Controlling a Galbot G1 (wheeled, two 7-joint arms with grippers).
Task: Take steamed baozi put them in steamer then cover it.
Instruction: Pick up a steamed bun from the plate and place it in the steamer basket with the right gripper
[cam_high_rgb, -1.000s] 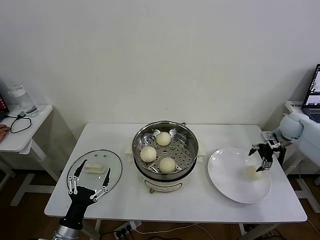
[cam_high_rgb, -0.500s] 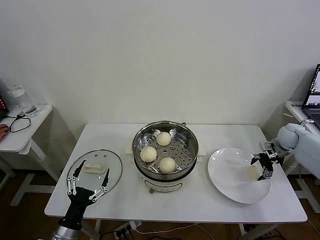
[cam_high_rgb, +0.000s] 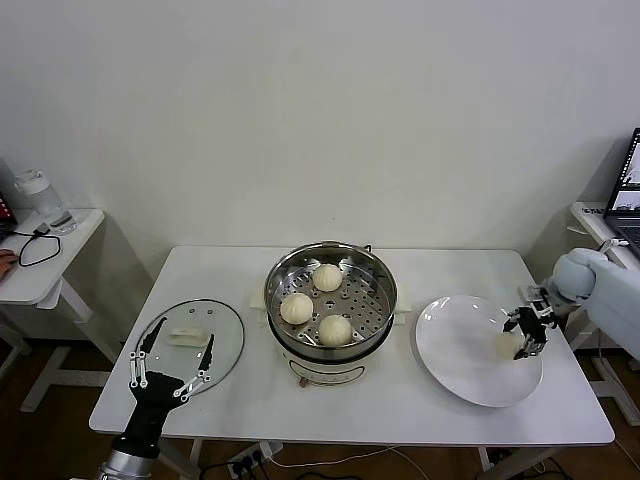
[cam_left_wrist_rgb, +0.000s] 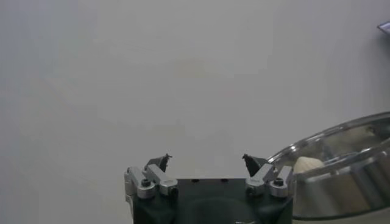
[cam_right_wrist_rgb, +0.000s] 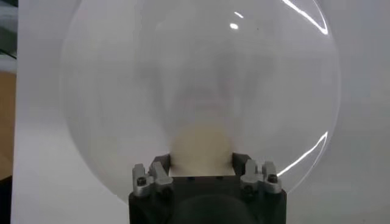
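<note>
The surface (cam_high_rgb: 420, 410) is carrying the steamer (cam_high_rgb: 331, 297), already holding three buns. The lid (cam_high_rgb: 190, 340) is lying to its left, your left gripper (cam_high_rgb: 170, 360) idling over it, jaws spread. On the plate (cam_high_rgb: 455, 370), your right gripper (cam_high_rgb: 527, 330) has just dropped and is now pinching the last bun (cam_right_wrist_rgb: 201, 149); you are probably ready to lift it.

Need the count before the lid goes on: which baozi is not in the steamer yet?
The baozi on the white plate, between the right gripper's fingers. The other three already sit in the steamer.
</note>
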